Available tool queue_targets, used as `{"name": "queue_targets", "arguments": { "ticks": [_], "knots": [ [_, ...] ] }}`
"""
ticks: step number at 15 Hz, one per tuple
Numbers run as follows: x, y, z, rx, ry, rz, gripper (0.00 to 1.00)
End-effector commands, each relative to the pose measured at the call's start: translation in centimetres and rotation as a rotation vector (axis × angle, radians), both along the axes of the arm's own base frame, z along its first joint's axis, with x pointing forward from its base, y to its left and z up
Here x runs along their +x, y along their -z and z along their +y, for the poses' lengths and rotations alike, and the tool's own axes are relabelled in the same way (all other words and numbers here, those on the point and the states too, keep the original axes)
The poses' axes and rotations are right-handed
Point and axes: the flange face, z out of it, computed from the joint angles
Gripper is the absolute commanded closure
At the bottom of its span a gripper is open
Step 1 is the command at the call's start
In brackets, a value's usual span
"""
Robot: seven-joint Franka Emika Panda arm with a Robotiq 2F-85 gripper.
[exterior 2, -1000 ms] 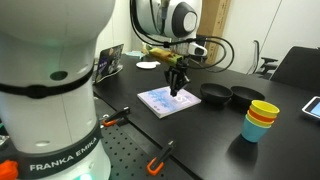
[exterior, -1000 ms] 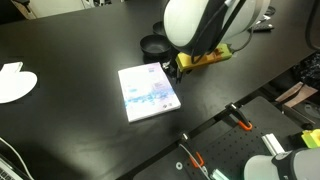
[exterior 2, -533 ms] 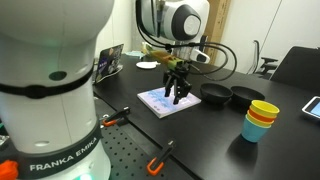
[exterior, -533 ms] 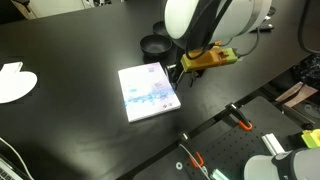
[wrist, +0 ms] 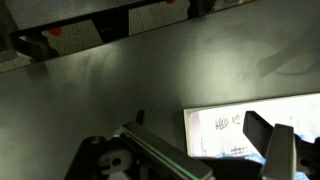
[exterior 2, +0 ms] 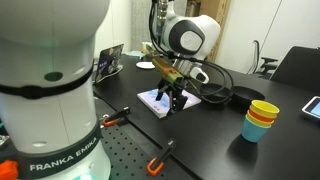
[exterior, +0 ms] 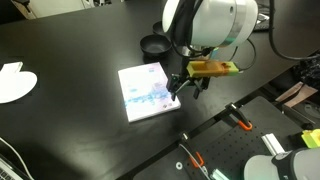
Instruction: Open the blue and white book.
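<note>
The blue and white book (exterior: pixel 148 92) lies shut and flat on the black table (exterior: pixel 70 50); it also shows in an exterior view as the book (exterior 2: pixel 160 101) just behind the fingers. My gripper (exterior: pixel 185 85) hangs low at the book's edge that faces the table's front, jaws open and tilted, nothing between them. In the wrist view the book's white cover (wrist: pixel 235 125) fills the lower right, one dark finger (wrist: pixel 278 150) stands over it, and the gripper (wrist: pixel 205 152) straddles the book's corner.
Two black bowls (exterior 2: pixel 214 95) and stacked yellow, orange and blue cups (exterior 2: pixel 262 120) stand beside the book. A white plate (exterior: pixel 15 82) lies at the far end. A tablet (exterior 2: pixel 109 62) stands at the back. Orange-handled clamps (exterior: pixel 240 120) line the table edge.
The jaws have gone from shut to open. The gripper has dropped and swung from above the book's far corner toward its front edge.
</note>
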Motion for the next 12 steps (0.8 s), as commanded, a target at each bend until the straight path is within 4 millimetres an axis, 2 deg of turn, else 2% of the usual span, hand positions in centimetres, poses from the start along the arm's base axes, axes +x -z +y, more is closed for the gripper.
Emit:
{"name": "queue_targets", "arguments": {
  "ticks": [1, 6, 12],
  "knots": [
    [1.0, 1.4, 0.1, 0.067, 0.002, 0.026, 0.0],
    [2.1, 2.8, 0.9, 0.117, 0.023, 0.026, 0.0],
    [3.3, 3.8, 0.9, 0.146, 0.032, 0.028, 0.0]
  ]
}}
